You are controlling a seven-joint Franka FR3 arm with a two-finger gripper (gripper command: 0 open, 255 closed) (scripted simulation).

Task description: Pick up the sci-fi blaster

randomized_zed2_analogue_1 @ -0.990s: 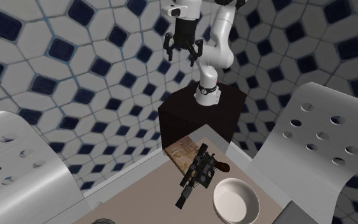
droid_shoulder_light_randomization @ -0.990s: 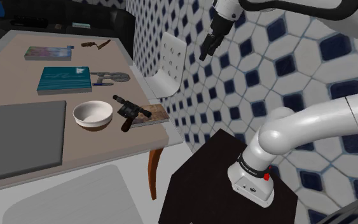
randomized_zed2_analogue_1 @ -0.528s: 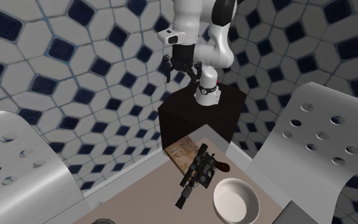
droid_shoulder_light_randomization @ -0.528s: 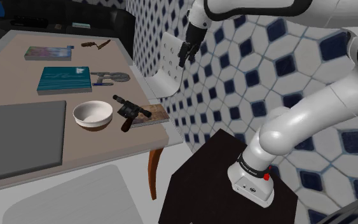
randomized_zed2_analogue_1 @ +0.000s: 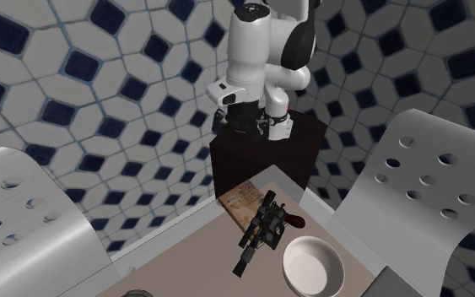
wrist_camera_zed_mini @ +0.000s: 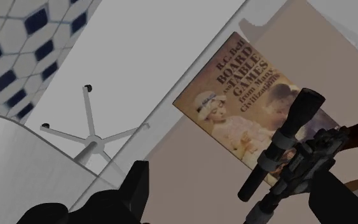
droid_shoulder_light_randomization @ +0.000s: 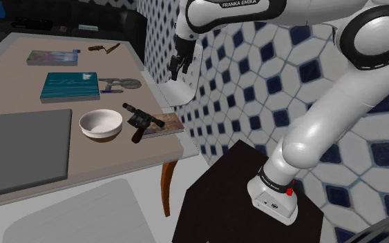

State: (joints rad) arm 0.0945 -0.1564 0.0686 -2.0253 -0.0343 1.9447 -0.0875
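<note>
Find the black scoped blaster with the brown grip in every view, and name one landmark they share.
Shoulder view: the black scoped blaster at the beige table's right edge, between a white bowl and a tan book.
Second exterior view: blaster at lower middle, bowl beside it, book beyond.
Wrist view: blaster lying across the book's cover.
Shared landmark: the tan book.

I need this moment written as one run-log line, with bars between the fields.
stage: pre-grasp | claw: open, empty, in the air | blaster: lying partly over book, untouched

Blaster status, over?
Gripper open, empty, up off the table. Blaster lies partly on the book, beside the bowl. Path looks clear.
</note>
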